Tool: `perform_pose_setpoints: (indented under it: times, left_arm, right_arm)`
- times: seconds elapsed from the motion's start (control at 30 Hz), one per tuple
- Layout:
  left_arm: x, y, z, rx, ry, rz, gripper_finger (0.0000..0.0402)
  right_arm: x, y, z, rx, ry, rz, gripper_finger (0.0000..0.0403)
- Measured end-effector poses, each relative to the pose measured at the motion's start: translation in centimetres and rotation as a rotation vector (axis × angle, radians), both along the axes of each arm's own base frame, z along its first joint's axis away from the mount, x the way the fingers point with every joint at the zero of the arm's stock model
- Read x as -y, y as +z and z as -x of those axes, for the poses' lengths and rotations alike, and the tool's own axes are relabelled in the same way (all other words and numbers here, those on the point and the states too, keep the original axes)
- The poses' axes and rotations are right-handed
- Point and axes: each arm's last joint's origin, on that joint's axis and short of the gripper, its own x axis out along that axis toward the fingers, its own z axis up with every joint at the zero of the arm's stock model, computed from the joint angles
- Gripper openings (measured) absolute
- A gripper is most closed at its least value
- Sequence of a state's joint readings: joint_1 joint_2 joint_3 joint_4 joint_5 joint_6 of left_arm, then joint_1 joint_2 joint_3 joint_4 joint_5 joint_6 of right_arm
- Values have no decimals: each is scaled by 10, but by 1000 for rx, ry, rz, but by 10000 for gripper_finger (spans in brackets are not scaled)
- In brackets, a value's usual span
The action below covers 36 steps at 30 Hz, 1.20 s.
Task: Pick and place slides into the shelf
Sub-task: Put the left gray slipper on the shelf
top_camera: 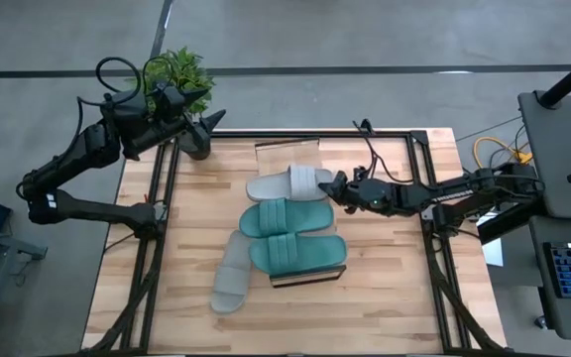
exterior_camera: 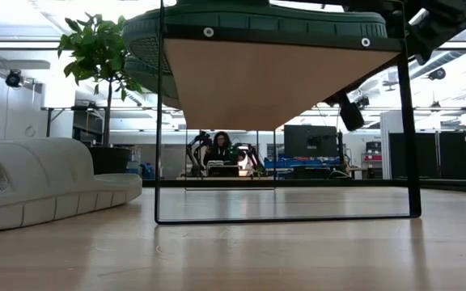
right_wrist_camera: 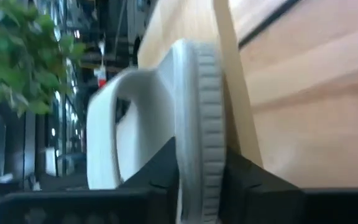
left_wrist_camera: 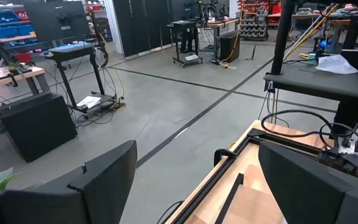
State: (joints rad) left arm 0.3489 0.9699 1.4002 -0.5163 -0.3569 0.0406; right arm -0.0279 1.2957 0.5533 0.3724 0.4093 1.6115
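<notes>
A grey slide [right_wrist_camera: 194, 124] is filling the right wrist view, its sole edge sitting between the right gripper's [top_camera: 337, 188] jaws, which are narrowly set on either side of it; whether they are pressing it cannot be told. From above, this slide [top_camera: 290, 183] is lying toward the desk's [top_camera: 385, 297] far edge, near the middle. Just in front of it, two teal slides [top_camera: 287, 234] are lying side by side on the shelf [top_camera: 310, 277], which is standing near the desk's centre. The second grey slide [top_camera: 233, 278] is resting on the desk beside the shelf, toward the left edge. The left gripper [top_camera: 206, 124] is hanging past the desk's far left corner, jaws spread wide and holding nothing.
</notes>
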Motion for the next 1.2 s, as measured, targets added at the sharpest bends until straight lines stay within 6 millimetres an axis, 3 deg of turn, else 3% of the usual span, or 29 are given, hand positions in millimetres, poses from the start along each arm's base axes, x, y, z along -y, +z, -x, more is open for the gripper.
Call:
perform_pose_setpoints:
  times: [0.33, 0.5, 0.77, 0.97, 1.2]
  left_arm:
    - [0, 0, -1, -4, 0, -1, 322]
    - [0, 0, -1, -19, -2, -19, 322]
    - [-1, -1, -2, -20, -2, -19, 322]
    - [-1, 0, -2, -19, -2, -20, 322]
    - [-1, 0, -2, -11, -2, -21, 322]
  right_arm:
    - [0, 6, 3, -25, 40, 91, 150]
    - [0, 20, 15, -41, 64, 162, 162]
    - [-2, 26, 48, -214, 94, 182, 164]
    - [0, 63, 64, -104, 116, 406, 153]
    - [2, 104, 67, -156, 173, 750, 118]
